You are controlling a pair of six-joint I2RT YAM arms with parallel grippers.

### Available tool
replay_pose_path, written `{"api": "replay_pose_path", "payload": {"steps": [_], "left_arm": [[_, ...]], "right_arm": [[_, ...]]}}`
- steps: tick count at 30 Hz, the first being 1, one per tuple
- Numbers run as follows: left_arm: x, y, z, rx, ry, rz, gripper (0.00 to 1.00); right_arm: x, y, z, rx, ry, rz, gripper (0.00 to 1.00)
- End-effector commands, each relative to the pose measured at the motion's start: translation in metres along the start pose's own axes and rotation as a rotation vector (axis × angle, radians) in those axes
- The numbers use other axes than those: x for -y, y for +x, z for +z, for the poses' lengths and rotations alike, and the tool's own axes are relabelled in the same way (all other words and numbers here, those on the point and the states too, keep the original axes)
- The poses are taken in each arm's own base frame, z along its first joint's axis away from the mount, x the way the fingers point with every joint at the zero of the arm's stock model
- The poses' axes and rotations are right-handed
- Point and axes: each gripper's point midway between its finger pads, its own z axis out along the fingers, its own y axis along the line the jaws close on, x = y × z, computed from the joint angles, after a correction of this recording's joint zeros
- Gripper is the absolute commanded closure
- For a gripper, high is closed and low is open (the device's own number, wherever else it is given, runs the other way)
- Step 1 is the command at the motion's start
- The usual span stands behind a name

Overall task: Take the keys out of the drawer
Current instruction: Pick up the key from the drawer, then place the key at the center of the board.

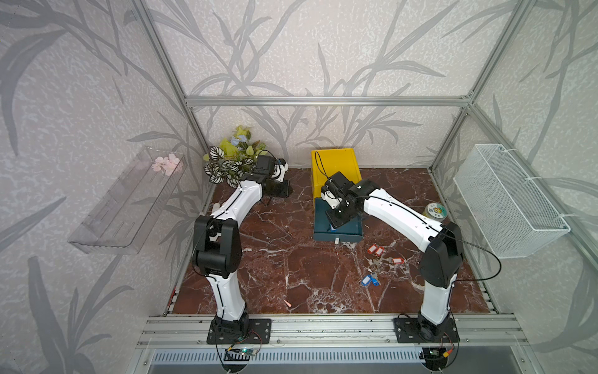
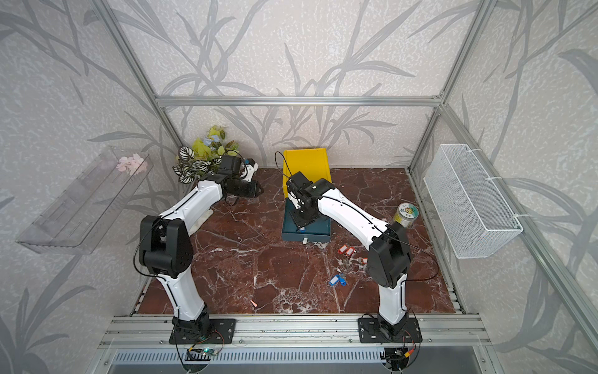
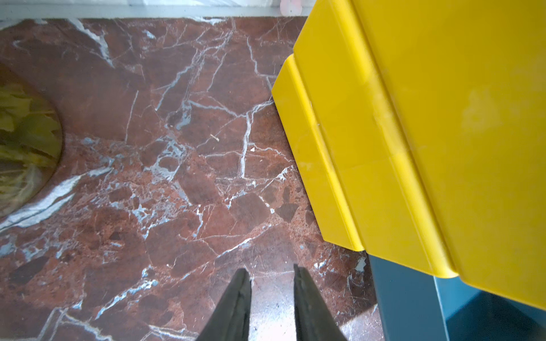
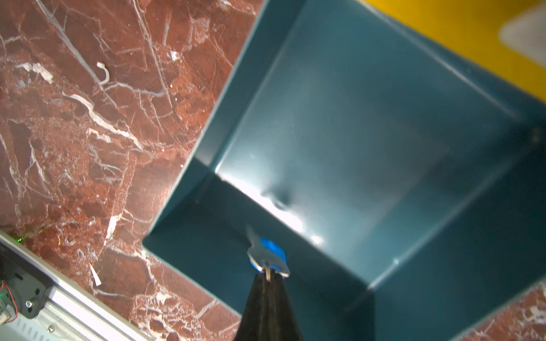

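Note:
The teal drawer (image 1: 343, 238) stands pulled out of the yellow cabinet (image 1: 335, 162) at the back of the table. My right gripper (image 4: 269, 276) hangs over the drawer's inside (image 4: 369, 147), shut on the ring of a metal key with a blue tag (image 4: 267, 255). The rest of the drawer floor shows bare. More keys lie on the table right of the drawer in both top views: red-orange tags (image 1: 375, 250) (image 2: 347, 250) and blue tags (image 1: 370, 280). My left gripper (image 3: 271, 274) is open and empty, well above the marble left of the cabinet (image 3: 443, 118).
A leafy plant (image 1: 231, 162) sits in the back left corner beside my left wrist. A lidded jar (image 1: 435, 212) stands behind my right arm. A white wire basket (image 1: 508, 200) hangs on the right wall, a clear shelf (image 1: 126, 200) on the left.

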Motion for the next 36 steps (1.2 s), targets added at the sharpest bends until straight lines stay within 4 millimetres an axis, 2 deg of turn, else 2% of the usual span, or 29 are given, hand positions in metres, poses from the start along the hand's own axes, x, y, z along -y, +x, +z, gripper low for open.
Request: {"api": "replay_pose_path", "payload": {"steps": [1, 3, 4, 7, 13, 16, 23, 26, 31, 36], "left_arm": [[0.011, -0.021, -0.016, 0.067, -0.001, 0.049, 0.71], [0.018, -0.026, -0.021, 0.092, 0.003, 0.101, 0.71], [0.024, -0.028, -0.024, 0.100, 0.003, 0.132, 0.71], [0.038, -0.033, -0.031, 0.128, -0.003, 0.199, 0.71], [0.065, -0.049, -0.042, 0.222, 0.015, 0.236, 0.72], [0.080, -0.051, -0.048, 0.239, 0.032, 0.287, 0.72], [0.089, -0.052, -0.071, 0.310, -0.017, 0.320, 0.74], [0.102, -0.049, -0.084, 0.335, 0.010, 0.340, 0.75], [0.125, -0.029, -0.093, 0.324, 0.050, 0.396, 0.75], [0.137, -0.008, -0.096, 0.314, 0.063, 0.413, 0.75]], "right_arm": [[0.007, -0.001, -0.031, 0.086, 0.012, 0.057, 1.00], [0.010, 0.006, -0.043, 0.107, 0.018, 0.098, 1.00], [0.011, 0.011, -0.055, 0.125, 0.019, 0.121, 1.00], [0.017, 0.034, -0.073, 0.123, 0.033, 0.176, 1.00], [0.032, 0.071, -0.099, 0.165, 0.071, 0.235, 1.00], [0.041, 0.095, -0.103, 0.144, 0.095, 0.321, 1.00], [0.054, 0.154, -0.088, 0.027, 0.136, 0.581, 1.00], [0.063, 0.176, -0.076, -0.091, 0.172, 0.657, 1.00], [0.076, 0.193, -0.050, -0.204, 0.213, 0.698, 1.00], [0.087, 0.199, -0.022, -0.280, 0.207, 0.721, 1.00]]}}
